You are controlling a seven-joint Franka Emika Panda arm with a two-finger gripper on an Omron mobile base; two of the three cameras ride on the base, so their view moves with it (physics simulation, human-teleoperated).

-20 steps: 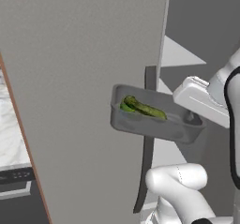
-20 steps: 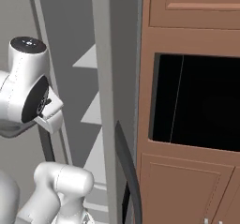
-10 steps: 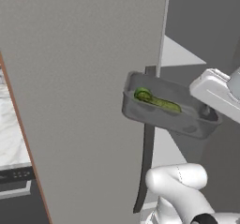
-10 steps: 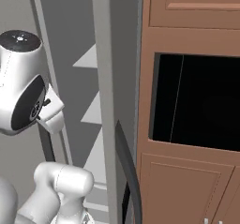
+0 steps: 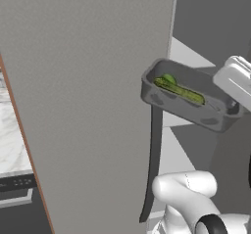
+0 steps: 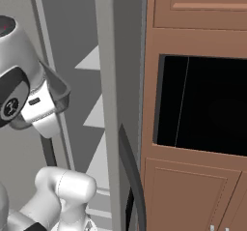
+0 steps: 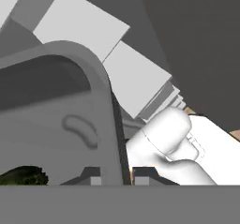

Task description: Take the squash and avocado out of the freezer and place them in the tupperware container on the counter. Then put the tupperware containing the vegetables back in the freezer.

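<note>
Grey fills most of this simulated kitchen scene: the freezer (image 5: 88, 105) stands with its broad flat door swung open, a long dark handle (image 5: 153, 164) running down the door's edge. At the far left of the left base view, a sliver of white marble tabletop (image 5: 7, 135) sits above a black appliance panel (image 5: 17, 198). In the right base view, brown wooden cabinets (image 6: 193, 186) and a dark wall recess (image 6: 207, 104) stand to the right of the freezer.

The robot holds the tub (image 5: 188, 101) up in the air, level with the door's edge and in front of the pale shelves (image 5: 188, 57) inside. The tub tilts a little. Inside it lie a long green vegetable (image 5: 179, 88), seemingly the squash, and a small rounder green piece (image 5: 169, 79) behind it, probably the avocado.

The gripper (image 7: 117, 174) pinches the tub's near wall. In the hand view, one fingertip shows on each side of the raised rim, so the jaws are nearly closed, with only the wall's thickness between them.

Judging by this, both vegetables are already packed and the tub lifted from the tabletop. What remains is to carry it past the door, set it on a shelf, and let go.
</note>
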